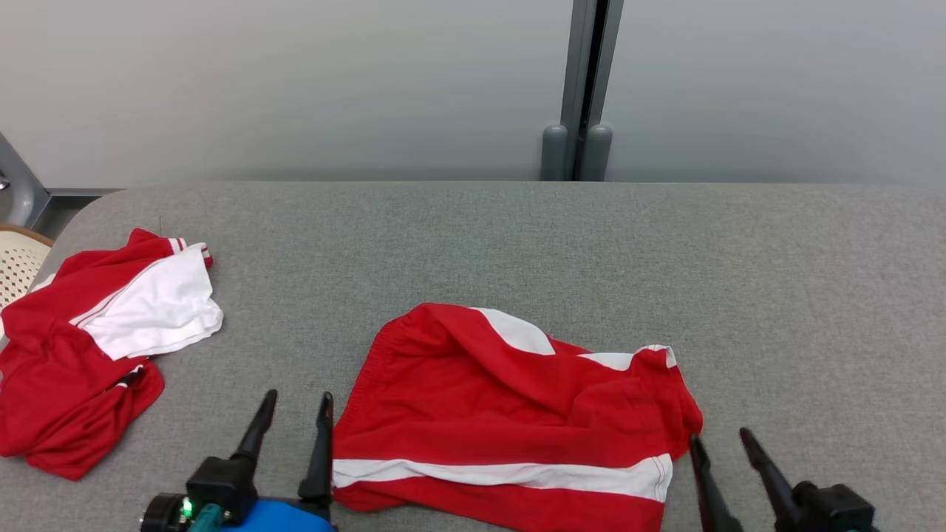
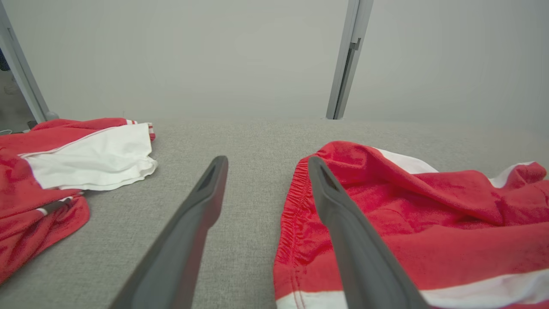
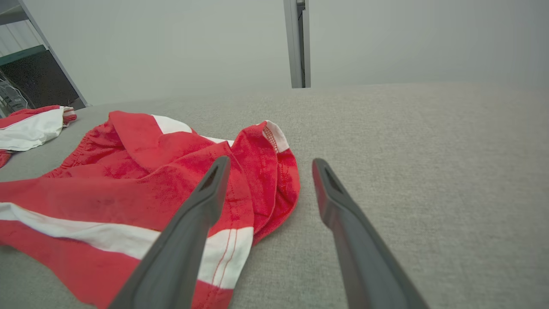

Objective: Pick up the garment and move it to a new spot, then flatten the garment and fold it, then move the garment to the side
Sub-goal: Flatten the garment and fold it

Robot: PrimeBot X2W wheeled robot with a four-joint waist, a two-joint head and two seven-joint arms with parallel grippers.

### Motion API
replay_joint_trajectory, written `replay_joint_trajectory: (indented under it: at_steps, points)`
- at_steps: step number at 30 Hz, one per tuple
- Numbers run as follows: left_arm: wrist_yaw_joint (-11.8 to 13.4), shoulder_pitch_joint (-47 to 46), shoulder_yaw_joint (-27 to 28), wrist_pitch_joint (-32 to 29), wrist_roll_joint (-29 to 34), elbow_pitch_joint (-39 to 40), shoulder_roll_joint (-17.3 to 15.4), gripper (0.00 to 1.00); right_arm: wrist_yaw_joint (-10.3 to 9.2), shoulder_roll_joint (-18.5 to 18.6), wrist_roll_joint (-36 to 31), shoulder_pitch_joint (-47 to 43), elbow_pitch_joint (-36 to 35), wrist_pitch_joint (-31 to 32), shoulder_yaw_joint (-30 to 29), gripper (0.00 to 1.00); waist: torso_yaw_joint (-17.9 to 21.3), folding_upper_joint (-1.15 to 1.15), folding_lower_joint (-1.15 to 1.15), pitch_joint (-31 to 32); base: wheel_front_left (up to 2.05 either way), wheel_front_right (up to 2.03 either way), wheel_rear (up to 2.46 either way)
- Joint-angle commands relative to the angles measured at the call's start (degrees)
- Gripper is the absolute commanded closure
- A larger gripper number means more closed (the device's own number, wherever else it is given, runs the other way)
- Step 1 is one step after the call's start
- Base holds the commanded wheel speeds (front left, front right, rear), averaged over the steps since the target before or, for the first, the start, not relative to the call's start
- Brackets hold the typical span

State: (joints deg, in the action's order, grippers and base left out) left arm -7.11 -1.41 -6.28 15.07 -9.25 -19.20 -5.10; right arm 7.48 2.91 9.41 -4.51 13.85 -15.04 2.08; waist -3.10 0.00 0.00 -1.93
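Observation:
The garment (image 1: 510, 414) is a pair of red shorts with white stripes, lying rumpled at the front middle of the grey table (image 1: 517, 244). My left gripper (image 1: 299, 399) stands open just left of its elastic waistband, one finger at the cloth's edge. In the left wrist view the garment (image 2: 411, 223) lies to the right, behind the right finger. My right gripper (image 1: 720, 436) is open at the garment's lower right corner. In the right wrist view the garment (image 3: 128, 184) spreads left of the gripper (image 3: 268, 165), whose left finger lies over its hem. Nothing is held.
A second red and white piece of clothing (image 1: 96, 347) is heaped at the table's left edge, also visible as a heap (image 2: 64, 167) in the left wrist view. A cream perforated chair (image 1: 18, 262) stands beyond that edge. A grey post (image 1: 584, 89) rises behind the table. The table's right quarter is bare.

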Motion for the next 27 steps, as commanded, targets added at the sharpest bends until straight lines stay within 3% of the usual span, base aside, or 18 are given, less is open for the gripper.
replay_joint_trajectory:
  at_steps: [1,10,16,27]
  points:
    - [-0.5,0.37,-1.55,0.15,-0.52,-1.16,-0.32,0.0,0.03,-0.02,0.67,0.02,2.02,-0.2,1.13,0.0,-0.01,0.0,0.0,-0.18,0.0,0.0,0.0]
    - [-0.35,-0.05,-11.34,0.16,-6.86,-7.42,-3.46,0.0,0.02,0.01,4.49,3.78,14.27,-0.21,7.38,0.0,-0.27,0.0,0.0,-0.89,0.0,0.0,0.0]
    - [-0.36,-1.02,-13.27,0.15,-8.96,-10.1,-5.26,0.0,0.03,0.0,6.3,6.9,20.84,-0.2,8.62,0.0,-0.61,0.0,0.0,-1.22,0.0,0.0,0.0]
    - [-0.37,-3.92,-18.25,0.15,-14.3,-16.23,-6.58,0.0,0.03,-0.05,9.85,9.78,25.45,-0.02,13.46,0.0,-0.51,0.0,0.0,-1.07,0.0,0.0,0.0]
